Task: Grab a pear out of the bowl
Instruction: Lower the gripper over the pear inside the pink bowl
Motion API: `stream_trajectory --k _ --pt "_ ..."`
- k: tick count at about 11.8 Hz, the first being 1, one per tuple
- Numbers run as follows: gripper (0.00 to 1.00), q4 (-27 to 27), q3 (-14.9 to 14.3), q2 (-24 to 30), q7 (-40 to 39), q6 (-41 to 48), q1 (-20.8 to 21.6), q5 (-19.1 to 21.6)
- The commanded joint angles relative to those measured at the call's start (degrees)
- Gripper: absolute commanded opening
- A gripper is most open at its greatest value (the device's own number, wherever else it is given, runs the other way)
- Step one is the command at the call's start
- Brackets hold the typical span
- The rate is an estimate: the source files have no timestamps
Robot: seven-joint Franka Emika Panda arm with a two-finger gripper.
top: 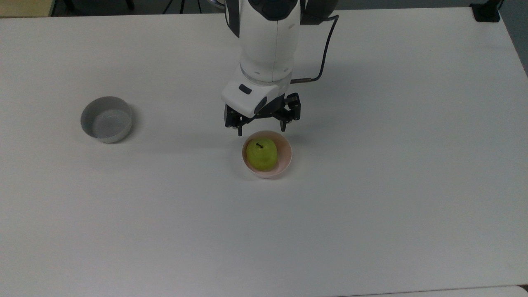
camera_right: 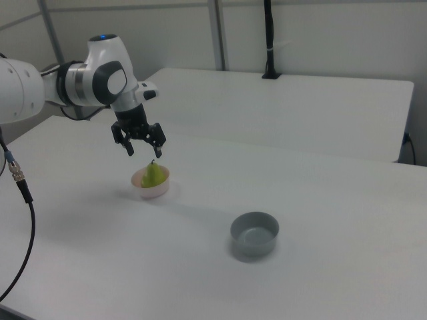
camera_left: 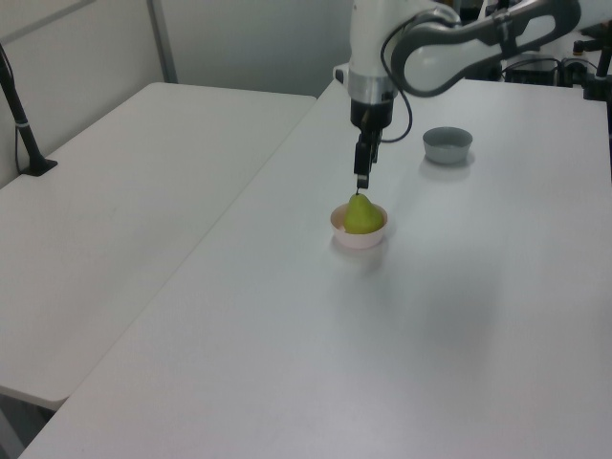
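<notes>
Approach step: the gripper [top: 261, 130], fingers spread wide and empty, hung above the pear [top: 261, 154] in the bowl [top: 285, 147]; descent to straddle the fruit was judged next.

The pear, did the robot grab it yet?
Not yet. The pear sits upright in the pink bowl, untouched. What looks done is the approach: the open gripper hangs just above the pear. Left to do: lower the fingers around the pear, close them and lift it out.
</notes>
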State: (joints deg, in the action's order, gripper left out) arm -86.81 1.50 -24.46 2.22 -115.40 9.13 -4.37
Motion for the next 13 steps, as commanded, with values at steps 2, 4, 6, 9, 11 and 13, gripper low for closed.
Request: stream_trajectory --k 2,4,6,9,11,13 --pt "1.00 -5.11 0.61 -0.68 3.22 -7.11 0.36 -3.80" --pt "1.00 -5.83 0.61 -2.16 3.32 -8.79 0.27 -4.42" --pt "1.00 -5.91 0.61 -2.96 3.49 -9.14 0.36 -4.42" --pt "1.00 -5.83 0.70 -4.10 5.16 -10.37 0.54 -4.50" --pt "0.97 -5.74 0.70 -4.72 5.16 -10.46 0.54 -4.50" --pt "0.97 -5.74 0.78 -4.90 5.25 -10.55 0.54 -4.59"
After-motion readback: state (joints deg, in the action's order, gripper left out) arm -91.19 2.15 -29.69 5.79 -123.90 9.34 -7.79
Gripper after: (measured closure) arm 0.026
